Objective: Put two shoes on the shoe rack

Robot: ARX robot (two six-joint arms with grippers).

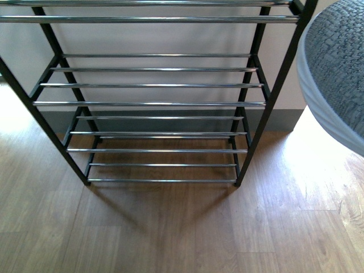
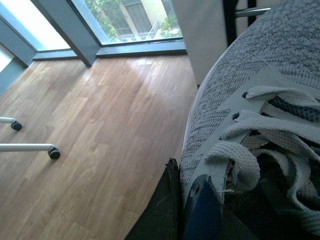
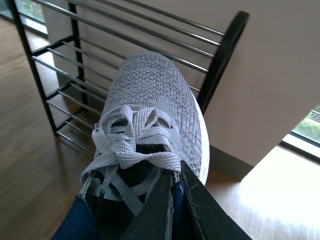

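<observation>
The shoe rack [image 1: 149, 103], black-framed with thin chrome bars, stands on the floor against the wall, and no shoe rests on the tiers in view. In the front view one grey knit shoe [image 1: 336, 74] with a white sole hangs in the air at the upper right, beside the rack's right post. My right gripper [image 3: 175, 186] is shut on the navy collar of that shoe [image 3: 150, 95], toe pointing toward the rack [image 3: 95, 47]. My left gripper [image 2: 181, 200] is shut on the collar of the other shoe [image 2: 260, 85], held above the floor, with a rack bar [image 2: 250, 11] just behind its toe.
Wooden floor [image 1: 170, 227] spreads in front of the rack, and a grey skirting [image 1: 284, 120] lines the wall. In the left wrist view, white chair legs with castors [image 2: 52, 152] stand off to the side and a floor-level window [image 2: 130, 20] lies beyond.
</observation>
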